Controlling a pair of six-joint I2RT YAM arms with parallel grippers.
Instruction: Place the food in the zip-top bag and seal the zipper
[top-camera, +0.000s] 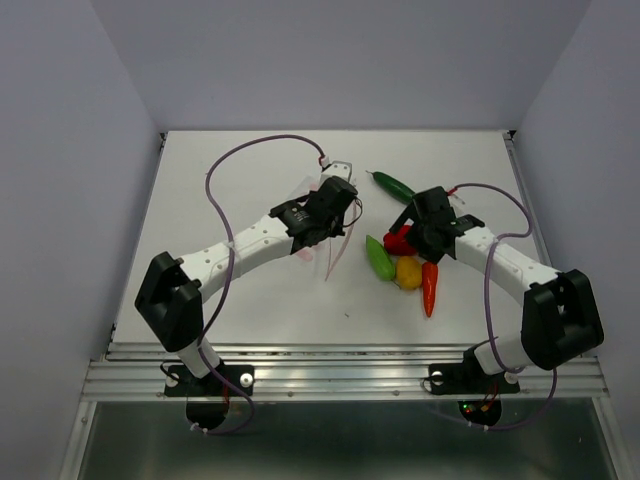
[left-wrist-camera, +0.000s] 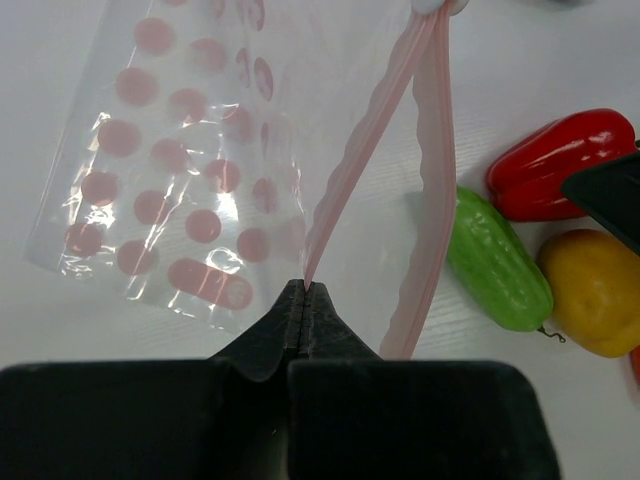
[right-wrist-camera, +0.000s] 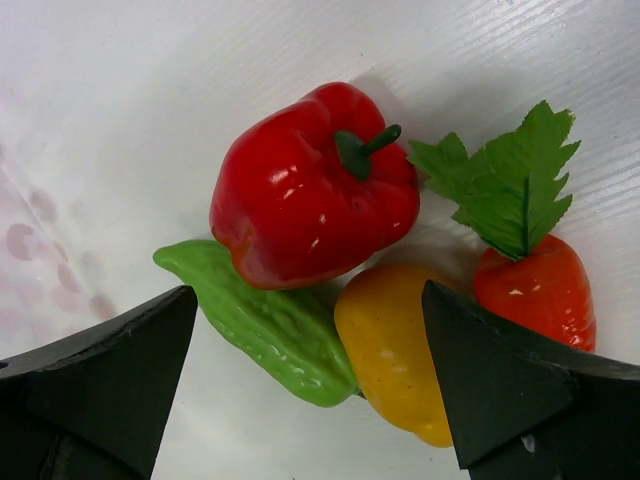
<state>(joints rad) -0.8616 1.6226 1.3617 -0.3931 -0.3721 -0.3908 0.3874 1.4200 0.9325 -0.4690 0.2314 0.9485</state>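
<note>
The clear zip-top bag (left-wrist-camera: 180, 190) with pink marks hangs from my left gripper (left-wrist-camera: 303, 290), which is shut on one pink zipper (left-wrist-camera: 365, 150) strip. The other strip (left-wrist-camera: 425, 240) bows away, so the mouth gapes. From above, the left gripper (top-camera: 335, 205) is left of the food and the bag (top-camera: 318, 250) trails below it. My right gripper (right-wrist-camera: 310, 292) is open, its fingers (right-wrist-camera: 110, 370) straddling the red bell pepper (right-wrist-camera: 310, 185), light green pod (right-wrist-camera: 270, 320) and yellow-orange piece (right-wrist-camera: 400, 350). The carrot (right-wrist-camera: 535, 290) lies just right. The dark green cucumber (top-camera: 392, 186) lies apart, farther back.
The white table (top-camera: 250, 300) has grey walls on three sides and a metal rail at its near edge. Purple cables loop over both arms. A small white piece (top-camera: 338, 166) sits at the far end of the bag's strips.
</note>
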